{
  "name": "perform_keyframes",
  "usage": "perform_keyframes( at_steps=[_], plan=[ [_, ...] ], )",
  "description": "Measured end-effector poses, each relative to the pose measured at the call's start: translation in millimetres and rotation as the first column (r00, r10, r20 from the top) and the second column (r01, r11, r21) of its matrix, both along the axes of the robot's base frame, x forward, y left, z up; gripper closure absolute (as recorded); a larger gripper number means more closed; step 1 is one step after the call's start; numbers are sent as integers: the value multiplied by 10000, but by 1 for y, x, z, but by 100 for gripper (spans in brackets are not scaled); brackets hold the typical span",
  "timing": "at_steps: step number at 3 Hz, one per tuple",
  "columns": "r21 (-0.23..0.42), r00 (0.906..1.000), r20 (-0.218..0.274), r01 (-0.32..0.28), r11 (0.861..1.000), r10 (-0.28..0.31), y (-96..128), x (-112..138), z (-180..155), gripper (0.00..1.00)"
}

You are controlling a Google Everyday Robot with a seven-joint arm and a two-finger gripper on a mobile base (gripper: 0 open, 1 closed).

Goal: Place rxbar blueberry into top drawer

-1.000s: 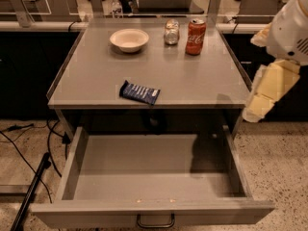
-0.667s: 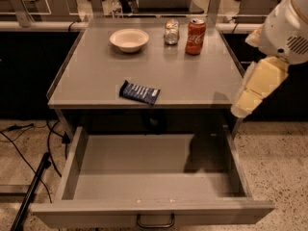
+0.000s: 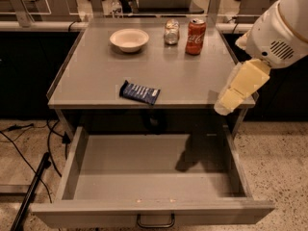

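Your grey surface [image 3: 91, 76] fills mid-frame, with speckled floor below it and black cables [image 3: 29, 148] at lower left. A white bowl [image 3: 129, 39], a glass jar [image 3: 171, 32] and a red soda can [image 3: 196, 30] stand along its back. The rxbar blueberry [image 3: 139, 92], a flat dark blue wrapper with white lettering, lies near the front edge. The top drawer [image 3: 149, 211] stands open beneath. Your pincer [image 3: 231, 100] hangs by the surface's right front corner; it is spread wide.

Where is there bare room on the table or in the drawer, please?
The top drawer is bare throughout. The table is free left of the rxbar blueberry and between it and the tool at the right edge. Crowded along the back: bowl, jar, soda can.
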State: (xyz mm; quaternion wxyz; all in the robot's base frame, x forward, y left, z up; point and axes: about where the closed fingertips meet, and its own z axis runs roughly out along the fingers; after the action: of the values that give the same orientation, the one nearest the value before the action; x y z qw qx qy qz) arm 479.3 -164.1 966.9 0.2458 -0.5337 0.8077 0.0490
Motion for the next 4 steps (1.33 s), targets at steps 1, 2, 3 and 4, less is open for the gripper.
perform_keyframes(
  at_steps=[1, 2, 3, 4],
  plan=[
    [205, 9998, -92, 194, 9996, -193, 3, 6, -7, 0],
    [635, 9996, -221, 182, 9978, -168, 20, 18, -24, 0],
    [1153, 9999, -79, -144, 9932, 154, 49, 31, -36, 0],
    [1666, 9980, 335, -592, 9842, 544, 81, 43, -41, 0]
  ],
)
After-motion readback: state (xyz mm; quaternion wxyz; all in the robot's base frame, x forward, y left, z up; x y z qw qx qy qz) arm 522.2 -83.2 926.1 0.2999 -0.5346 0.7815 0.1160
